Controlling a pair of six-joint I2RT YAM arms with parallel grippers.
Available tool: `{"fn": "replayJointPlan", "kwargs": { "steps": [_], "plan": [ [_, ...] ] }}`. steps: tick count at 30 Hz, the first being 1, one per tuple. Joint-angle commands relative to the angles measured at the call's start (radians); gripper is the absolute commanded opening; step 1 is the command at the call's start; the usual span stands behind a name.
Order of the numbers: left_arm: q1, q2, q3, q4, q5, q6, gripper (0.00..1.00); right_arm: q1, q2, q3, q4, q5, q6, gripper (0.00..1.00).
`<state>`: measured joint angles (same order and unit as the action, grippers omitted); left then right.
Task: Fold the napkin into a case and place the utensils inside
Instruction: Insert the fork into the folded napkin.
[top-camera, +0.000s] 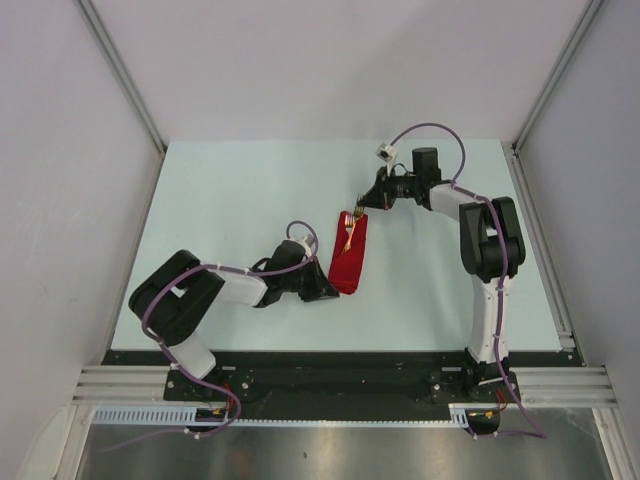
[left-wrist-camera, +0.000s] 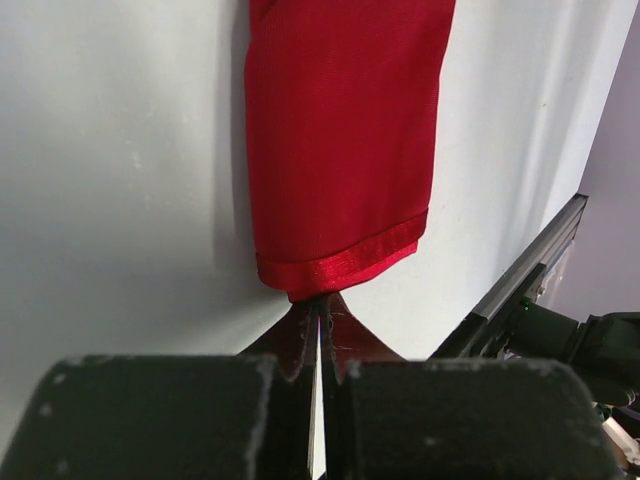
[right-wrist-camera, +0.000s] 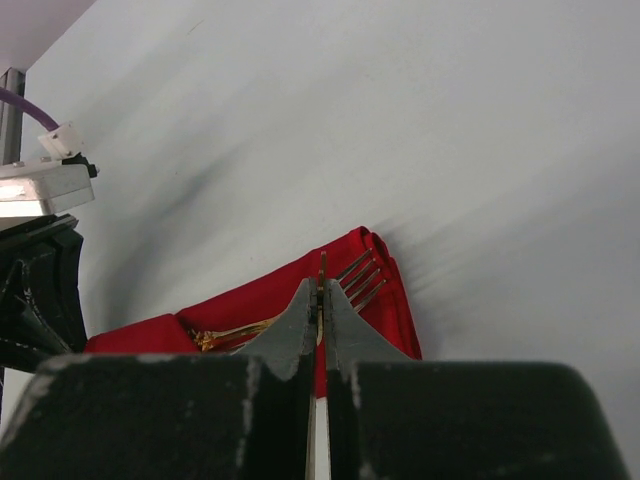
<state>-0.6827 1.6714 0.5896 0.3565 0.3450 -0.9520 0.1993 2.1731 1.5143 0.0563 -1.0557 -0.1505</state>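
Here the red napkin (top-camera: 350, 262) lies on the pale table (top-camera: 250, 190) between the two arms, folded into a long narrow strip. The gold utensils (top-camera: 349, 232) rest on its far end. The left gripper (left-wrist-camera: 318, 308) is clenched, its tips touching the napkin's near hem; whether they pinch cloth I cannot tell. The right gripper (right-wrist-camera: 322, 290) is clamped on a slim gold piece just beside the fork (right-wrist-camera: 358, 273) tines.

No text, label or number is readable — none anywhere.
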Motion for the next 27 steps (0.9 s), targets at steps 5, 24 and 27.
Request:
{"fn": "replayJointPlan", "kwargs": {
  "steps": [5, 24, 27],
  "plan": [
    [-0.006, 0.016, 0.013, 0.055, -0.004, -0.008, 0.00, 0.031, -0.045, -0.034, -0.052, -0.026, -0.050, 0.00],
    [-0.006, 0.024, -0.008, 0.075, -0.006, -0.014, 0.00, 0.025, 0.010, 0.061, -0.136, -0.079, -0.055, 0.00],
    [-0.008, 0.019, -0.011, 0.076, -0.003, -0.018, 0.00, 0.022, 0.037, 0.108, -0.183, -0.118, -0.076, 0.00]
  ]
}}
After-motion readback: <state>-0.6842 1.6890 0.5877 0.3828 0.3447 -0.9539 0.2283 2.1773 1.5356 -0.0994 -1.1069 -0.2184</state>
